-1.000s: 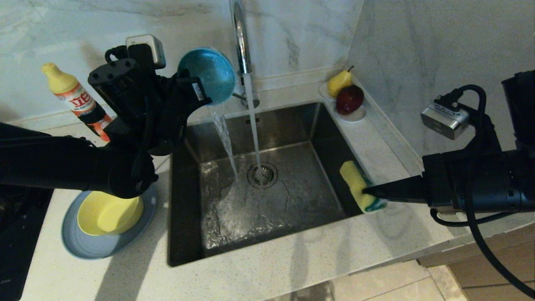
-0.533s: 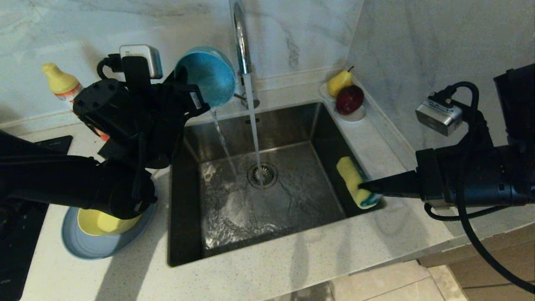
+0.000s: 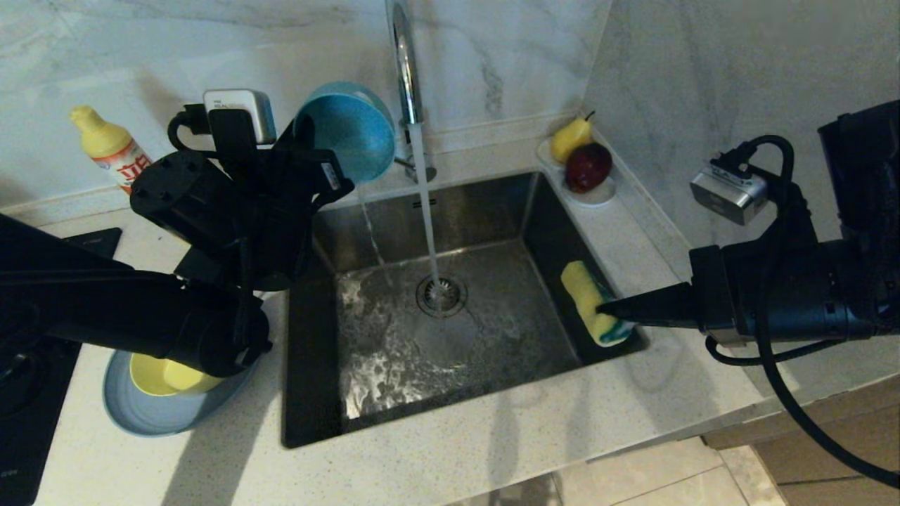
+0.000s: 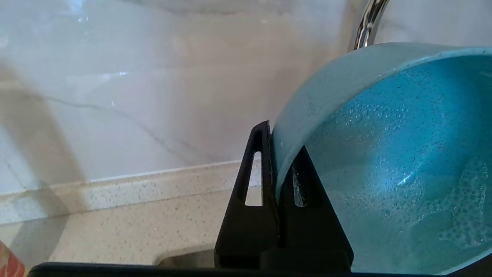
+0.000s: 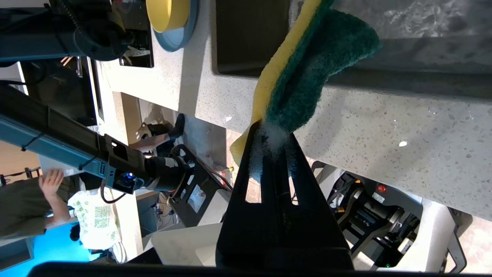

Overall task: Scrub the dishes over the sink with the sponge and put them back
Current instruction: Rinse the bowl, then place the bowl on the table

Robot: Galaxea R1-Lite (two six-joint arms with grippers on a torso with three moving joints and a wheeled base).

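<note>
My left gripper [image 3: 314,160] is shut on the rim of the teal-blue bowl [image 3: 349,133], holding it tilted above the sink's [image 3: 492,337] back left corner beside the faucet [image 3: 404,63]. A thin trickle falls from it. In the left wrist view the fingers [image 4: 255,161] pinch the wet, soapy bowl [image 4: 388,154]. My right gripper [image 3: 609,309] is shut on the yellow-and-green sponge [image 3: 585,299] over the sink's right edge; foam sits at the grip on the sponge [image 5: 307,69]. The yellow bowl [image 3: 163,376] rests on the grey-blue plate [image 3: 151,416] left of the sink, partly hidden by my left arm.
Water runs from the faucet onto the drain strainer [image 3: 441,294]. A dish soap bottle [image 3: 107,146] stands at the back left. A white dish with a pear and an apple [image 3: 587,172] sits at the back right corner. A black cooktop [image 3: 28,400] lies far left.
My left wrist has rolled and the teal-blue bowl has turned; its heavy pour has thinned to a trickle. My left arm now covers more of the yellow bowl. The right gripper with the sponge crept slightly left.
</note>
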